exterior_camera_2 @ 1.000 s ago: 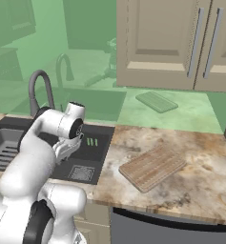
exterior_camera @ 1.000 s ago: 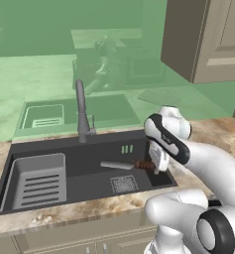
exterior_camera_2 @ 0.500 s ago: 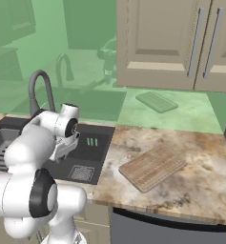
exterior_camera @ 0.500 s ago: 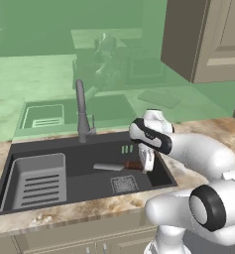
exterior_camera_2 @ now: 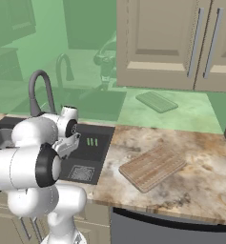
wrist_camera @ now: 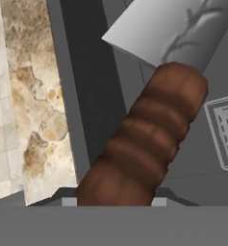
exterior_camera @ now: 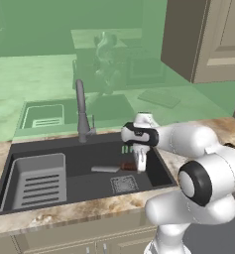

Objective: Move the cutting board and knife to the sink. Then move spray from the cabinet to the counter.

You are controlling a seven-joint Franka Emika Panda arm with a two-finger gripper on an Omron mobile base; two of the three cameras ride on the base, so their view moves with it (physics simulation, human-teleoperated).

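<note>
Sink (exterior_camera: 20, 198) at left – dark basin, ribbed rack (exterior_camera: 37, 179) in its left part, faucet (exterior_camera: 82, 111) at the far rim, square drain (exterior_camera: 123, 183) near the middle. Knife (exterior_camera: 114, 168) lies low over the basin floor just beyond the drain, blade pointing left, brown handle to the right. The hand (exterior_camera: 140, 166) reaches down at the handle end; in the hand view the handle (wrist_camera: 144, 139) runs up from between the fingertips with the grey blade beyond it. It looks pinched on the handle, though the pads themselves are hidden, so I cannot tell for certain whether the grip holds.

Right of the sink, the marbled worktop (exterior_camera_2: 200, 176). Board (exterior_camera_2: 152, 166) lies flat on it, well apart from the basin, untouched. Above, the cabinet (exterior_camera_2: 171, 43) with both doors shut – no spray to be seen.

Progress, as I judge it: knife is in the sink or a moment from being set down there. Left to do: release it, carry the board over, open the cabinet, bring the spray down to the worktop. Early in the job.

No brands, labels or writing readable anywhere.
</note>
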